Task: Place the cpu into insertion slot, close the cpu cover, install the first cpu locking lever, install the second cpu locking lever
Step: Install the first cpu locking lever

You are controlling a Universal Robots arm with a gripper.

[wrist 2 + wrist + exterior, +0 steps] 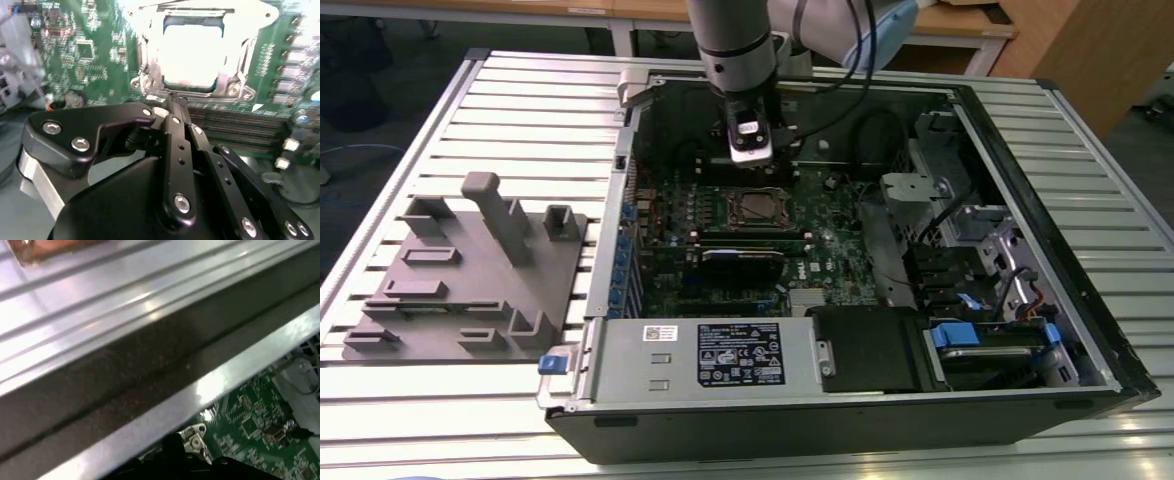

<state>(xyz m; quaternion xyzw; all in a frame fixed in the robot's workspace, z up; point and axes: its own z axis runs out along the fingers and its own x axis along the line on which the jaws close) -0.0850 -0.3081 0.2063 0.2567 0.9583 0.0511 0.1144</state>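
Black gripper (172, 107) links crowd the second wrist view, jaws pressed together and empty, just beside the insertion slot (192, 50). Its cpu (192, 55) lies seated, cover apparently closed. Descending off-line could scrape the motherboard (85, 50).

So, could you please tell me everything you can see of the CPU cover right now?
The CPU cover is a thin metal frame with a square cut-out, lying flat over the socket on the green motherboard. The pale chip shows through its opening. In the exterior view it looks dark grey. The gripper hangs close to its far edge; contact isn't discernible.
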